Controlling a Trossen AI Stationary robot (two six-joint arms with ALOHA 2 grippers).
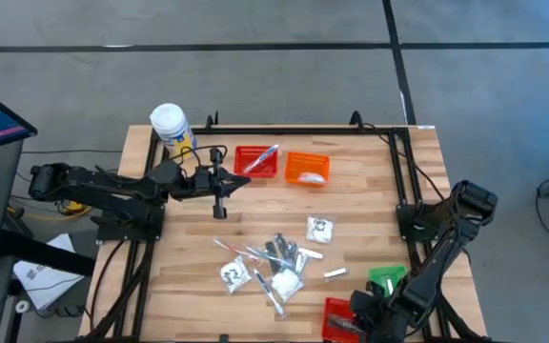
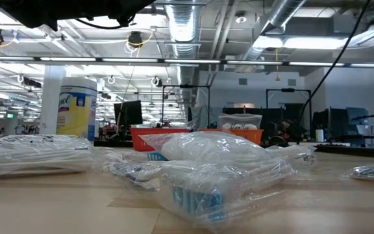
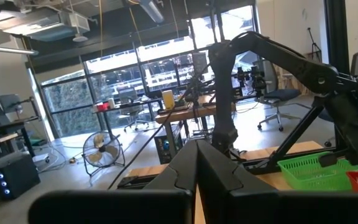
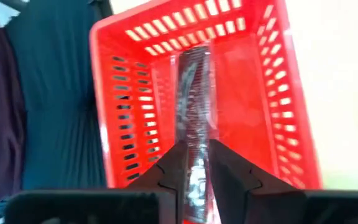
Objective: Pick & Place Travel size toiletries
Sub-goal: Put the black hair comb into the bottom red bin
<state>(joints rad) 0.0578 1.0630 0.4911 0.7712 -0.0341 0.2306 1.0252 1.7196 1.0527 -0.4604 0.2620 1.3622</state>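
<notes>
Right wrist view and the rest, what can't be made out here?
- Right gripper over the red basket: the fingers hide the wrapped stick's near end, so grip or release is unclear.
- High view: that basket is cut off by the bottom edge.
- Low view: the packet pile is blurred; labels unreadable.
</notes>
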